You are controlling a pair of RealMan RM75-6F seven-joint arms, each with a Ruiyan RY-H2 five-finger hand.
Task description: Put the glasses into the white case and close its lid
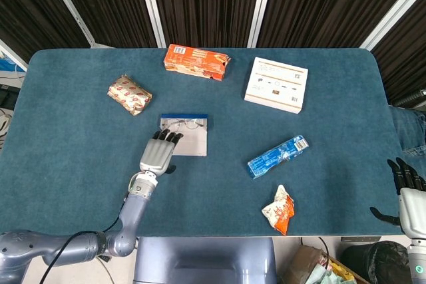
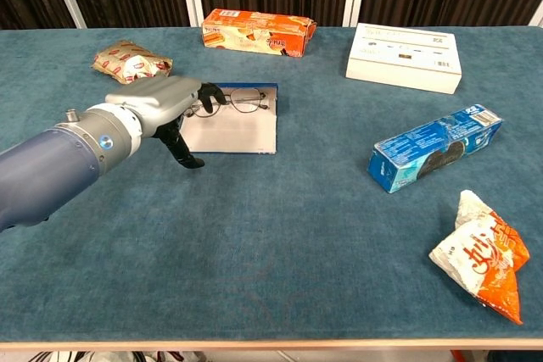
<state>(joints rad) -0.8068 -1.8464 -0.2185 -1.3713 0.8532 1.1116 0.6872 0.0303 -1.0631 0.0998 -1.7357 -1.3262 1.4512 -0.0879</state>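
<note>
carefully now: the glasses lie folded along the far edge of the open white case, against its blue-edged raised rim, so they look to be in the case or right at its lip; the views don't settle whether they sit fully inside. the left hand hangs over the case's left side, its dark fingers reaching to the near end of the frame. from the chest view the tips seem to touch or nearly touch the glasses, but i cannot tell whether anything is pinched; the fingers look loosely extended, not wrapped round the frame.

the step in hand appears to be seating the glasses. it would go best with a light nudge on the frame rather than the lenses, keeping the case from sliding on the bench. the lid should come down only once the frame sits flat.

the right hand waits at the bench's right edge, fingers apart, holding nothing.
</note>
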